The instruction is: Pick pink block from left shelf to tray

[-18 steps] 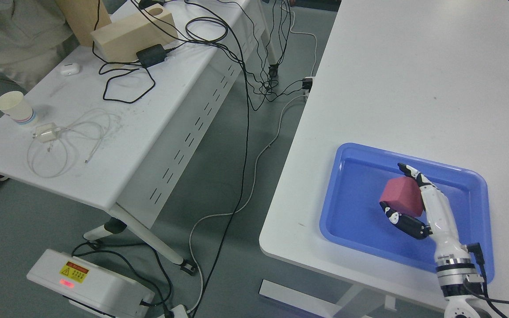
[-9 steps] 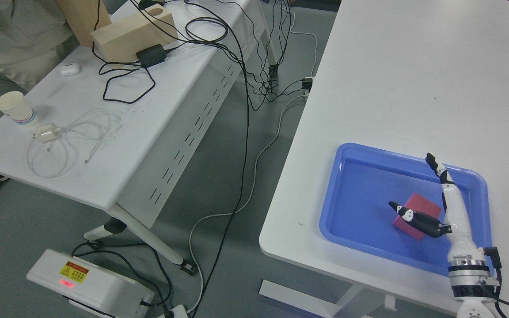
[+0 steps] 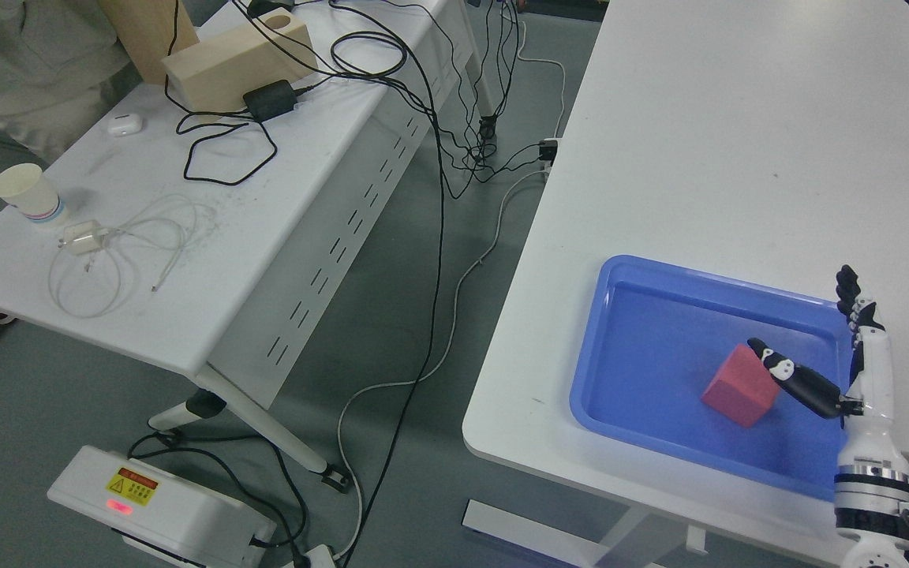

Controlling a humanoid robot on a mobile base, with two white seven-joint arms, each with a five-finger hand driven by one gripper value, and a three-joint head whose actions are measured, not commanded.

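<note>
Pink block [image 3: 739, 385] lies flat inside my blue tray [image 3: 644, 331], near the tray's middle. My right robot hand [image 3: 849, 371] is let go and spread wide, holding nothing. Its black thumb [image 3: 798, 383] points toward 10 o'clock, with the tip just above the block's right edge; I cannot tell if they touch. The tray sits on the white desk [image 3: 738, 142] near its 6 o'clock edge.
</note>
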